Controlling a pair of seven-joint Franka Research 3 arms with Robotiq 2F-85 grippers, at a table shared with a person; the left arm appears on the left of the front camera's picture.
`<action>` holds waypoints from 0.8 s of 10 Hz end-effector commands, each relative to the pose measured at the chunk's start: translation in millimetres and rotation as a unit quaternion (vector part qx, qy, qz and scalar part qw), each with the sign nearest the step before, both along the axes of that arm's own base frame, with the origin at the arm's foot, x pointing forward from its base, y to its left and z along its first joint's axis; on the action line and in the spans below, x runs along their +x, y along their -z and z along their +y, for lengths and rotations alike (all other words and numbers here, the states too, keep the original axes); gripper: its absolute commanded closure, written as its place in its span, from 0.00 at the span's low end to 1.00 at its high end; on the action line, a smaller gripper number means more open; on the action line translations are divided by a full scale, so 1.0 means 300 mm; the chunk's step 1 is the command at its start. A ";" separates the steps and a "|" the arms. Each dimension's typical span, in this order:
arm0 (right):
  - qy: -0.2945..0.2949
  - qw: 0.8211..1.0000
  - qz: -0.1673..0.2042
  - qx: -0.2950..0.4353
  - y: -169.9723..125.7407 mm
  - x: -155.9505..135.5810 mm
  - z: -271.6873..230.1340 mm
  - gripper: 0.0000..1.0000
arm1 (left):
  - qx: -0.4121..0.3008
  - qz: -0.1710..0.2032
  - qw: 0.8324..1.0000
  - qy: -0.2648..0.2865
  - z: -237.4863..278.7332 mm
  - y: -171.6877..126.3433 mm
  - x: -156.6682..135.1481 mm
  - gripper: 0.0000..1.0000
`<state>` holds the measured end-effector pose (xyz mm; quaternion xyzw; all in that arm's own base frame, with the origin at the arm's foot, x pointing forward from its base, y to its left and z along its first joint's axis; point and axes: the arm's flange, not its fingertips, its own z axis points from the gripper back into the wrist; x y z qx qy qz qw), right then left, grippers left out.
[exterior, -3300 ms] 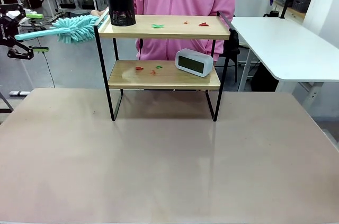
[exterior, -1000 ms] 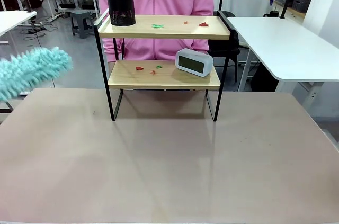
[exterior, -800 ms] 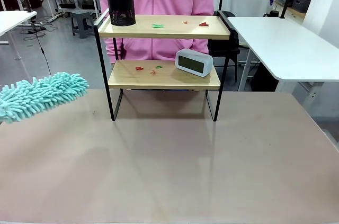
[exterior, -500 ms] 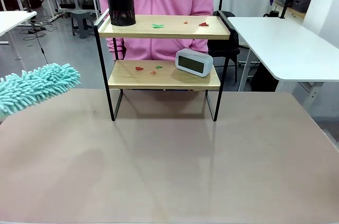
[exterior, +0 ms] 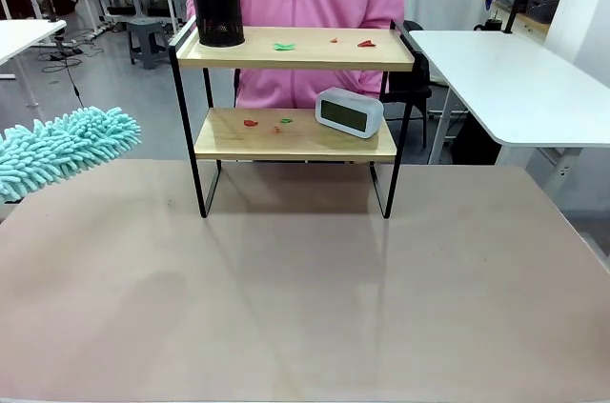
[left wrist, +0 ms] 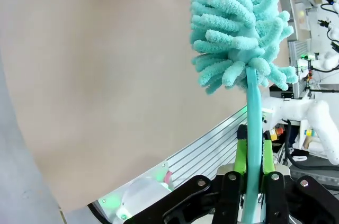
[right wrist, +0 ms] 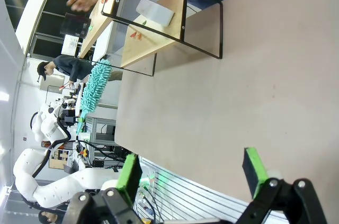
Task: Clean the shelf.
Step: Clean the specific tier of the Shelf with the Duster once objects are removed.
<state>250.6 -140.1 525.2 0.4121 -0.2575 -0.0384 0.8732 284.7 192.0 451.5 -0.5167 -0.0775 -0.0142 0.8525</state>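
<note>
The shelf is standing at the table's far side, scraps lying on both boards; the left gripper is clamping the duster, left of it; the right gripper is gaping empty; a wide sweep (I think) is risking toppling the cup or clock.

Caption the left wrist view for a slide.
Left gripper shut on the handle of a teal duster, its fluffy head above the beige table.
</note>
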 end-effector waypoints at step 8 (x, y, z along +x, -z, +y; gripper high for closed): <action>-0.007 1.000 -0.016 0.007 -0.003 0.004 -0.007 0.00 | 0.000 0.000 1.000 0.000 0.000 0.000 0.000 0.88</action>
